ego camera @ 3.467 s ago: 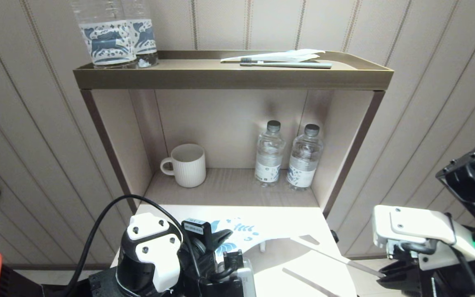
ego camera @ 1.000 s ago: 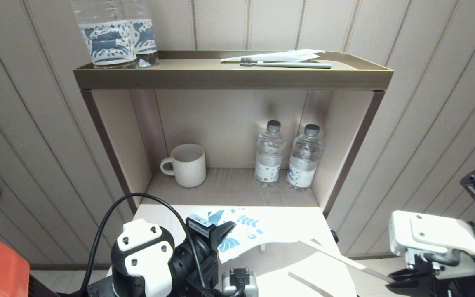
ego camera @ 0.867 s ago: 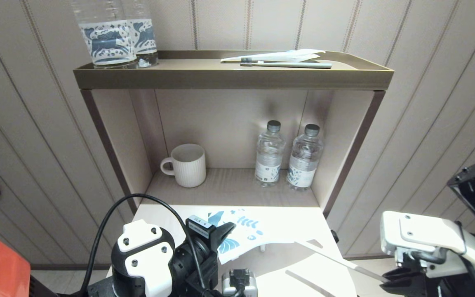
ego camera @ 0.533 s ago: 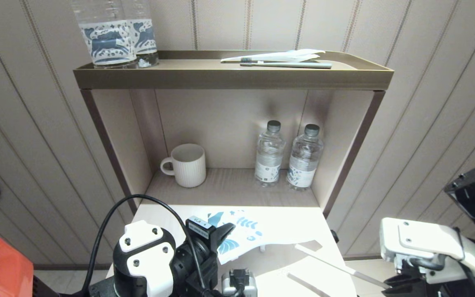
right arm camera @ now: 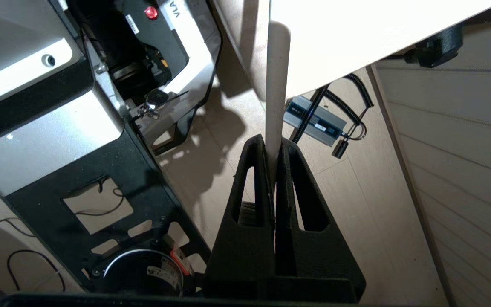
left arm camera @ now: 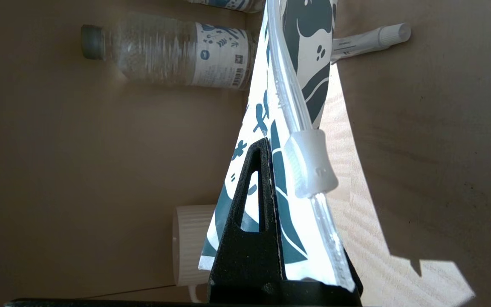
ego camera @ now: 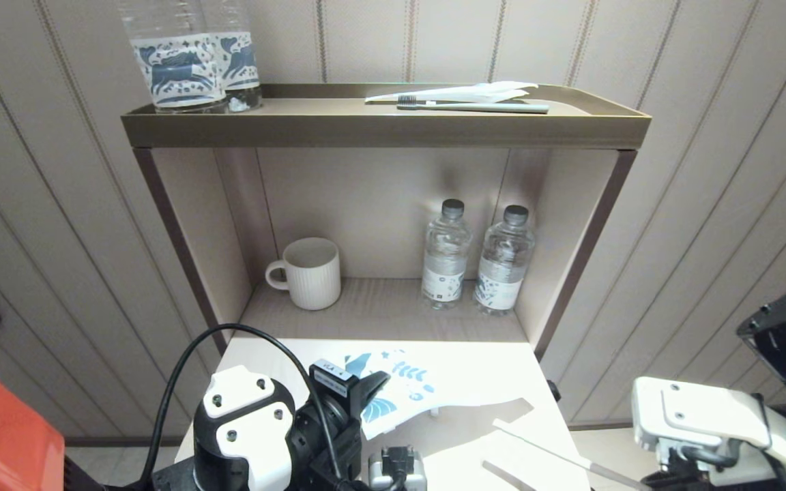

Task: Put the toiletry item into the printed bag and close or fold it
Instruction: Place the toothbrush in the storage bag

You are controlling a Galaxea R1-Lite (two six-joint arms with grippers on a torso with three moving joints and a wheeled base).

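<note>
Clamping the printed bag [left arm camera: 301,81], left gripper [left arm camera: 271,149]; right gripper [right arm camera: 274,147] pinches toothbrush [ego camera: 557,455] beyond table edge [ego camera: 560,436].

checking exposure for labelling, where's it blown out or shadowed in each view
Head view: the white table glares bright, with hard shadows under the printed bag and toothbrush. Left wrist view: sunlight glows through the bag; the mug sits dim. Right wrist view: the table's top is washed out, and the floor under it lies in shade.

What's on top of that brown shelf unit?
On the shelf top: two clear bottles with blue horse labels, a grey-green toothbrush, and a white wrapper behind it. The raised rim hides their undersides.
</note>
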